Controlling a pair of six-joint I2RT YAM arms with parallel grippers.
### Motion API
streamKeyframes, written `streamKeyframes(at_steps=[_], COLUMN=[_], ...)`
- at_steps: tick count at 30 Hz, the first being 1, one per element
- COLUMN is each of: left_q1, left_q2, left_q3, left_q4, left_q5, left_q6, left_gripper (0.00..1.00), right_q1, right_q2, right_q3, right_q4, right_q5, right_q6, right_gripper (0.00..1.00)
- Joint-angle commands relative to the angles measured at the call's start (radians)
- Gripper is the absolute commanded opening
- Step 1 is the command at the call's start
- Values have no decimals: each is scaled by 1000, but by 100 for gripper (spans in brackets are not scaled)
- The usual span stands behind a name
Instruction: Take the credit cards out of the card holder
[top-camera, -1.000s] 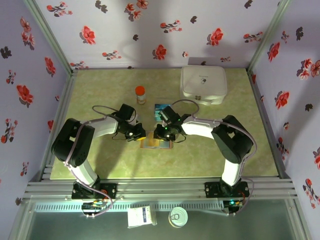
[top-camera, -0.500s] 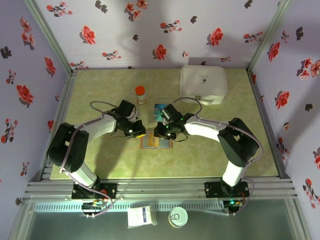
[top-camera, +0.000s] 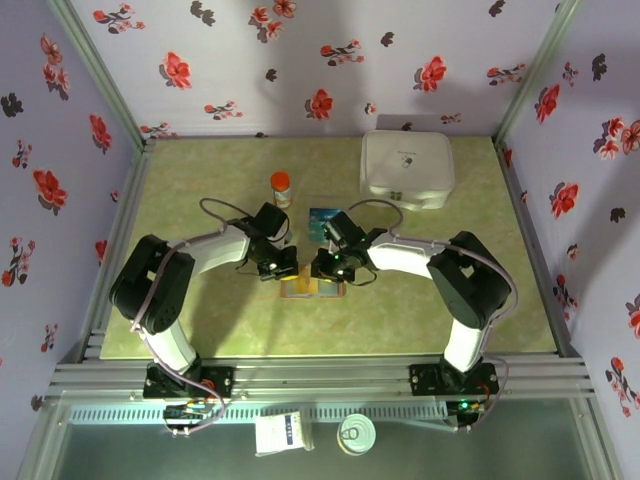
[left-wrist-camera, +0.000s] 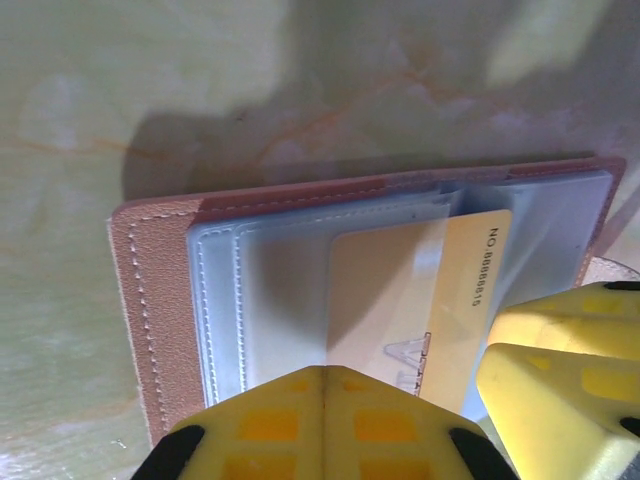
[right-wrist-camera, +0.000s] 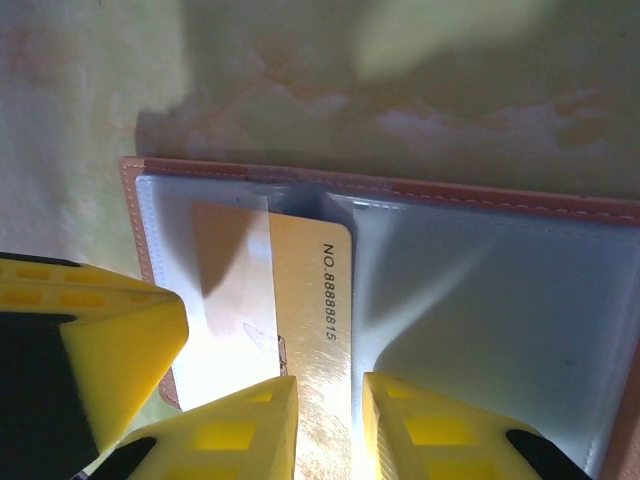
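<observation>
A pale green marbled table (top-camera: 200, 320) sat inside floral-papered walls (top-camera: 60, 120). The left gripper (left-wrist-camera: 322, 420) pressed shut on the card holder (left-wrist-camera: 160, 300), which lay open mid-table. Right of it, the right gripper (right-wrist-camera: 322, 425) hung part open at the tan-yellow card (right-wrist-camera: 305, 290), half-drawn from its pocket. Beyond the holder lay a teal card (top-camera: 322, 217).

The green marbled table (top-camera: 200, 320) carries the open card holder (top-camera: 312, 287) at its middle. Behind the holder lies a teal card (top-camera: 321, 217); behind-left an orange-capped bottle (top-camera: 281, 188); behind-right a white case (top-camera: 406, 169).
</observation>
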Motion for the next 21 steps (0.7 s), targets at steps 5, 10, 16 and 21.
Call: streamKeyframes(at_steps=[5, 10, 16, 21], left_q1=[0, 1, 0, 0], left_q2=[32, 47, 52, 47], left_q3=[-19, -14, -8, -16], left_q4=[-29, -33, -37, -34], left_q5=[-31, -33, -37, -37], left_q6=[22, 27, 28, 27], left_gripper=[1, 0, 0, 0], right_q1=[-9, -14, -15, -19], right_q2=[33, 24, 11, 13], right_q3=[-22, -39, -47, -68], right_q4=[57, 114, 143, 180], right_q5=[-44, -79, -92, -104], right_q6=[-3, 22, 35, 52], right_gripper=[25, 21, 18, 13])
